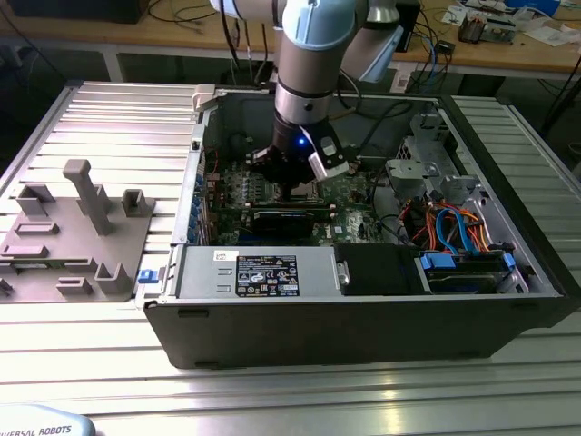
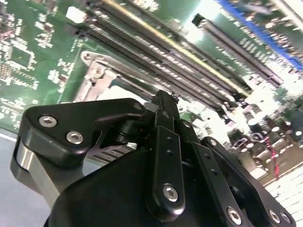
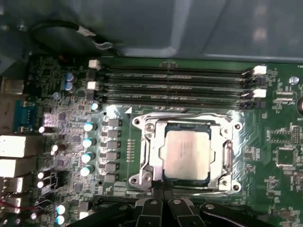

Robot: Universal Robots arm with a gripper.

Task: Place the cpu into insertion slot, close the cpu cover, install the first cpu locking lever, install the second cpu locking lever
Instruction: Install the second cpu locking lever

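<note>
One pair of closed fingers [image 3: 163, 188] at the cpu cover [image 3: 187, 124], over the cpu [image 3: 187, 151].

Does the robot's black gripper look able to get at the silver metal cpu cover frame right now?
Probably yes. The black gripper sits at the edge of the silver metal cpu cover frame, which lies flat around the silver-grey square cpu, with nothing between them.

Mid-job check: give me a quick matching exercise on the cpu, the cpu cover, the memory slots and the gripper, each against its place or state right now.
1. cpu
2. cpu cover
3. memory slots
4. gripper

A. long dark parallel rows beyond the socket
B. silver frame lying flat around the chip
C. at the socket's near edge
D. seated in the socket, grey top showing through the window

Pairs: 1-D, 2-B, 3-A, 4-C
</note>
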